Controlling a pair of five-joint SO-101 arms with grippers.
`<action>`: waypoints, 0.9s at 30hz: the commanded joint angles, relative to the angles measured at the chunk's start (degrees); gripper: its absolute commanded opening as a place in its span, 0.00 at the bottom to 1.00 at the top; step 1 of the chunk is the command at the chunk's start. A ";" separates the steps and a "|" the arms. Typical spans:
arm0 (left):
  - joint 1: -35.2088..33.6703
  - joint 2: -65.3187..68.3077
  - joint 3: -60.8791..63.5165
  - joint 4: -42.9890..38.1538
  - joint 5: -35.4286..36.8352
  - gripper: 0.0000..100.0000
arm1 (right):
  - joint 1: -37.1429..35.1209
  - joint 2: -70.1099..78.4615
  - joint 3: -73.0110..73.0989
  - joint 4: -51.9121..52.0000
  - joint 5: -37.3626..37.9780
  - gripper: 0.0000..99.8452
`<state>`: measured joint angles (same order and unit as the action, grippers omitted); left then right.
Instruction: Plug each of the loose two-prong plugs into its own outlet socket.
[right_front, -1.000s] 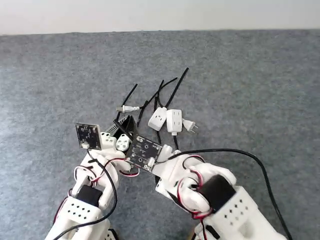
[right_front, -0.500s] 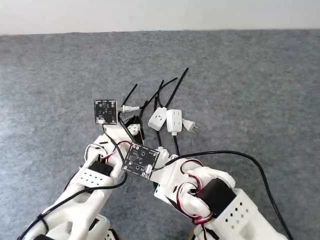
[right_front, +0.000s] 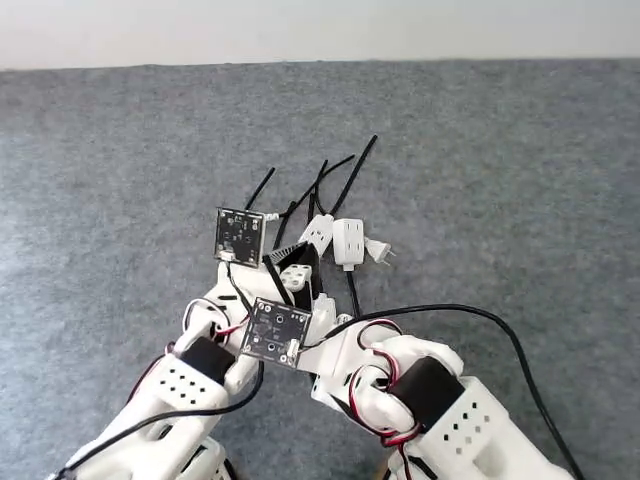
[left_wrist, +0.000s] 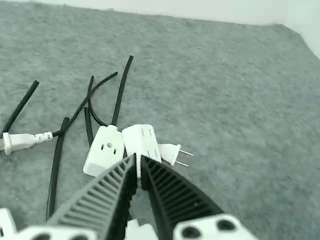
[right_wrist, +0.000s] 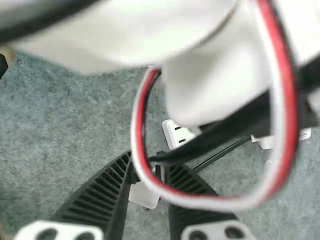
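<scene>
left gripper (left_wrist: 138, 160) pressed together, hovering above paired outlet sockets (left_wrist: 105, 150), likely lining up | right gripper (right_wrist: 148, 167) seemingly pinching small white piece (right_wrist: 144, 196) | two-prong plug (left_wrist: 172, 152) lying unplugged beside sockets

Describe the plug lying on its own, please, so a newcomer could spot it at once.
On the grey carpet, find the tangle of black cords. Two white outlet blocks sit together there; the white two-prong plug lies apart from them at a cord's end, unlike the other plug, which touches a block.

Table cover (right_front: 500, 150) matt fuzzy cloth; outlet sockets (left_wrist: 106, 151) smooth plastic; prongs (left_wrist: 183, 152) metal.
</scene>
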<state>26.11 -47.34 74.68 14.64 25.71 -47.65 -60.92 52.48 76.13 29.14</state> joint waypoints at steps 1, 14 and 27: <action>0.35 -2.64 -1.27 0.35 0.26 0.02 | -0.31 -0.92 -0.70 -1.19 0.88 0.01; -5.63 -2.46 2.77 -10.73 0.26 0.02 | 3.12 -1.45 -0.70 -6.46 -14.15 0.01; -18.55 -2.37 7.60 -23.38 0.26 0.02 | 16.66 -1.01 13.19 -37.58 -36.57 0.01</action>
<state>8.26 -48.75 82.68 -7.08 25.71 -34.73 -61.45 65.85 44.48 -3.91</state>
